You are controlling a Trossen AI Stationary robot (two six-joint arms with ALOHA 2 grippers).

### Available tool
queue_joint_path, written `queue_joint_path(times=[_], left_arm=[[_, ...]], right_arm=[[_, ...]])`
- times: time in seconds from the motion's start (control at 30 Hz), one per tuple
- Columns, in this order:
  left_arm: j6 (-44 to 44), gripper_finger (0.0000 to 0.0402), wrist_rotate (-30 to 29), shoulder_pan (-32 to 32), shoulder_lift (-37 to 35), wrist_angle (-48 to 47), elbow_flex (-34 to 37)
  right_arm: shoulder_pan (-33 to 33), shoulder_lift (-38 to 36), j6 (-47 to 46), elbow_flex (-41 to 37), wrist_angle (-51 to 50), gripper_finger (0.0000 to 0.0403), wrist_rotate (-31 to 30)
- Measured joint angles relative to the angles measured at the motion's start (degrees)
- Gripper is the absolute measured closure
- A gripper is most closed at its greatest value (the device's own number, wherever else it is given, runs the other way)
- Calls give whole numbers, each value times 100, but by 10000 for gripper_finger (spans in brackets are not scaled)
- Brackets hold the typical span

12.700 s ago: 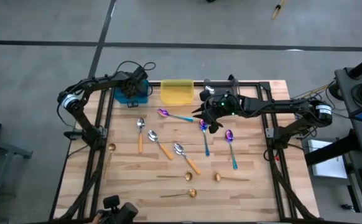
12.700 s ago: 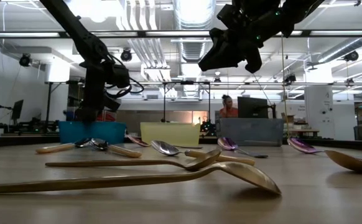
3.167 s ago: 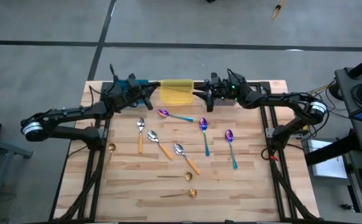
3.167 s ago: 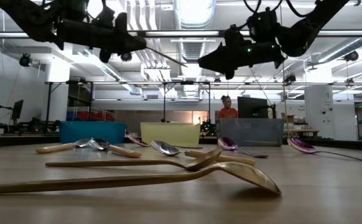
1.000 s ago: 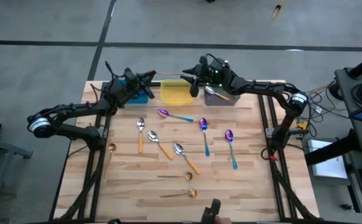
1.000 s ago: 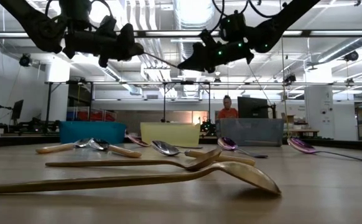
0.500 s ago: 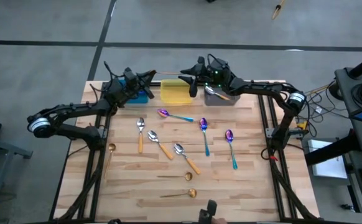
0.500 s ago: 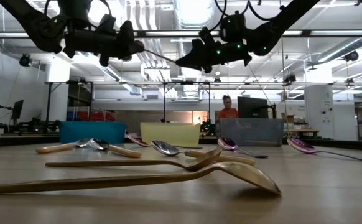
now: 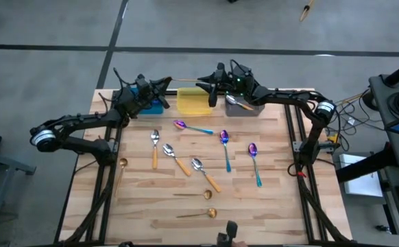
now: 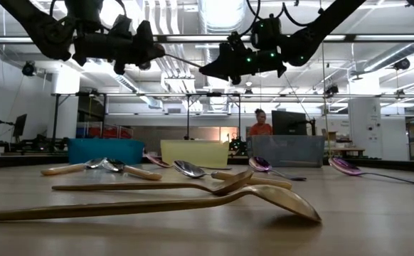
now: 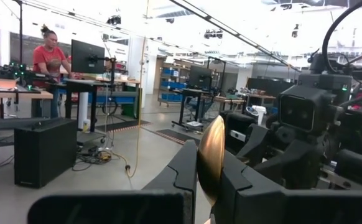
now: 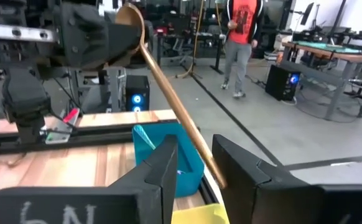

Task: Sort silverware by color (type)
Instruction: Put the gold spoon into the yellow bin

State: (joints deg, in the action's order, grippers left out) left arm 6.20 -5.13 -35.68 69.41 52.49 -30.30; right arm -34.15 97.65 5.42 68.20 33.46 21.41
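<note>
Gold spoon (image 12: pixel 168 99) is hanging in mid-air, its bowl clamped between the closed jaws of the left gripper (image 9: pixel 164 82) and its handle reaching between the part-open jaws of the right gripper (image 9: pixel 201 85), which are not visibly touching it.
Below both jaws, spoons are lying on the wooden slat table (image 9: pixel 275 206); beyond, a person (image 10: pixel 259 124) is standing in a workshop. Lettering beside the right jaws includes an "N".
</note>
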Motion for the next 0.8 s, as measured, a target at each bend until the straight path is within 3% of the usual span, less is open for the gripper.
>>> queue_joint_path(times=[0.33,0.53,0.8], left_arm=[[48,397,0,-2,0,7,2],[79,397,-26,-9,-2,55,-1],[9,372,-131,-11,-2,10,-4]], right_arm=[[0,9,-73,-2,150,344,56],[1,9,-112,-11,129,384,409],[11,9,-400,-11,116,392,386]])
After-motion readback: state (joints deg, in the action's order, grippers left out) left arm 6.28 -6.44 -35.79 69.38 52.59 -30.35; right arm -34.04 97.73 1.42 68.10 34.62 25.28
